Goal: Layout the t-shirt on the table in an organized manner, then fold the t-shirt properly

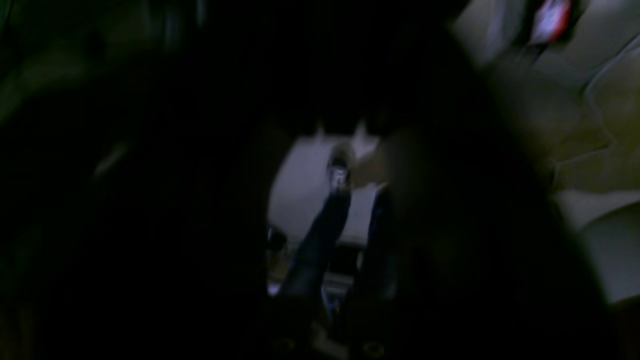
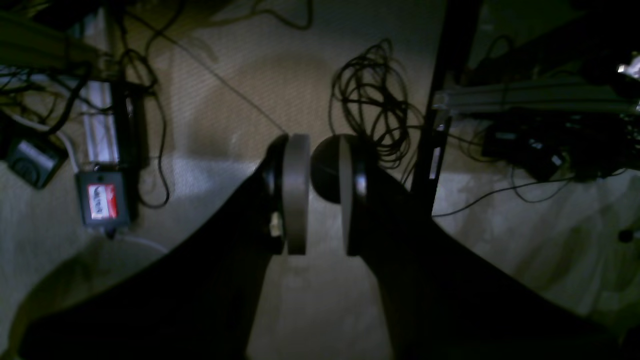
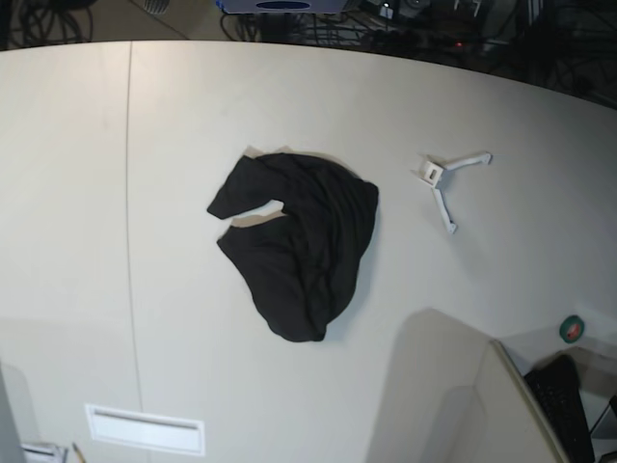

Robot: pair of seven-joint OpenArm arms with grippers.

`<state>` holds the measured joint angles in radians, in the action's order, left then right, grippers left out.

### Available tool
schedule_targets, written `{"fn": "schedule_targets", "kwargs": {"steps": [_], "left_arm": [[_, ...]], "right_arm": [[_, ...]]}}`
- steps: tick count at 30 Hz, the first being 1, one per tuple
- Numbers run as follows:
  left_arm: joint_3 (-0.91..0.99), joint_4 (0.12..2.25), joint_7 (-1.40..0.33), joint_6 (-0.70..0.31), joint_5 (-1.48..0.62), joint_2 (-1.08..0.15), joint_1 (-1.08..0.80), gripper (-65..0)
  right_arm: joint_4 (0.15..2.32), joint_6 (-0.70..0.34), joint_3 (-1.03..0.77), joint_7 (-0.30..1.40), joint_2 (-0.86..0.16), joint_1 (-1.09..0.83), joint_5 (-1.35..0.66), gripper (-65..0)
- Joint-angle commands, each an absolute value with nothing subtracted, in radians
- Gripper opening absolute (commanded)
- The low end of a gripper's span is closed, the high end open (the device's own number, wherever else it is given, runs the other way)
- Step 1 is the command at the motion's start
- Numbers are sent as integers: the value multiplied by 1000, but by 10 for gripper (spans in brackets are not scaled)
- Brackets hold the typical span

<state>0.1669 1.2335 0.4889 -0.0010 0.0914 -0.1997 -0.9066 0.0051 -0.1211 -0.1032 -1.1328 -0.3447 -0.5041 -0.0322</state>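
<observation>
The black t-shirt [image 3: 299, 236] lies crumpled in a heap near the middle of the cream table [image 3: 501, 125], with one sleeve sticking out to the left. Neither arm shows in the base view. My right gripper [image 2: 322, 195] hangs over the floor beside the table; its grey pads [image 2: 297, 195] stand a little apart with nothing between them. The left wrist view is dark and blurred. It shows two dim dark fingers [image 1: 320, 240] over a pale surface, and their state is unclear. The t-shirt shows in neither wrist view.
A small white Y-shaped plastic piece [image 3: 448, 183] lies right of the shirt. A white rectangular plate [image 3: 145, 429] sits at the front left. A thin seam [image 3: 128, 193] runs down the table's left part. Cables [image 2: 372, 100] and a power brick [image 2: 102, 200] lie on the floor.
</observation>
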Motion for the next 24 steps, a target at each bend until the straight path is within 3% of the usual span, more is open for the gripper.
{"fn": "schedule_targets", "kwargs": {"steps": [1, 14, 24], "left_arm": [[171, 1251, 498, 2, 110, -199, -932, -650], [202, 1437, 337, -24, 277, -145, -878, -650], [255, 1511, 323, -82, 354, -136, -811, -650]], "right_arm": [[0, -119, -107, -1147, -369, -513, -36, -539], [0, -120, -105, -1147, -432, -430, -36, -537], [0, -120, -105, -1095, -483, -340, -36, -537]]}}
